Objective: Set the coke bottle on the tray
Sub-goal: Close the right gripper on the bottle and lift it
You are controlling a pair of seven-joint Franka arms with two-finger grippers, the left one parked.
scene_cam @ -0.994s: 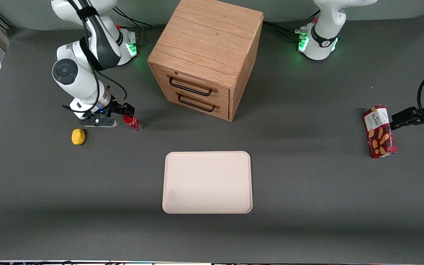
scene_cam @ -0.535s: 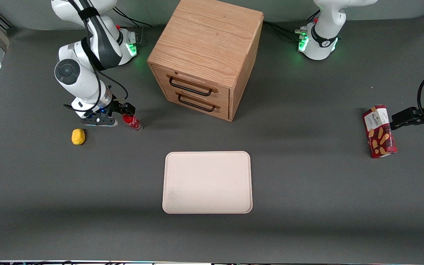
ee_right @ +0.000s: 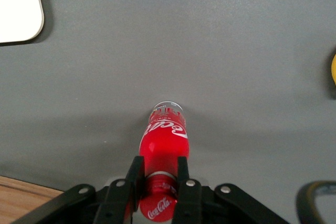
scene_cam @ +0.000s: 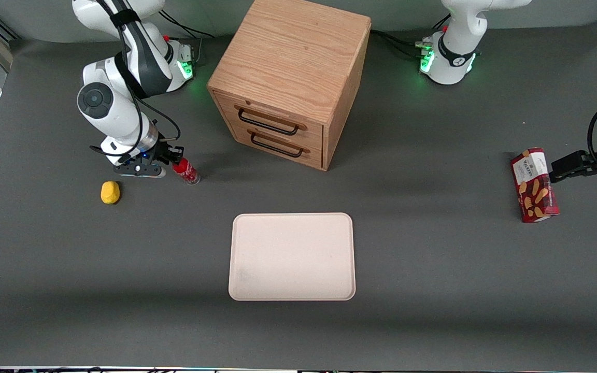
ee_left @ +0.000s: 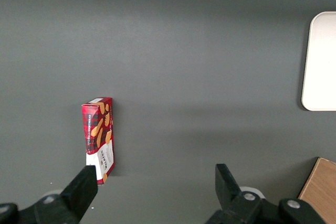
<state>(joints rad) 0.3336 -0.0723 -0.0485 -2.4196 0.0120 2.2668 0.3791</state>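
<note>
The bottle [ee_right: 164,135] is pinched at its cap by the narrowed jaws of the gripper [ee_right: 160,182], ready for carrying to the tray [scene_cam: 292,256] nearby.

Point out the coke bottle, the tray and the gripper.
coke bottle [ee_right: 163,141]: right wrist view, on the red body above the label.
tray [scene_cam: 292,257]: front view, on its bare flat middle.
gripper [ee_right: 160,178]: right wrist view, midway between the fingertips, shut on the bottle's neck.
</note>
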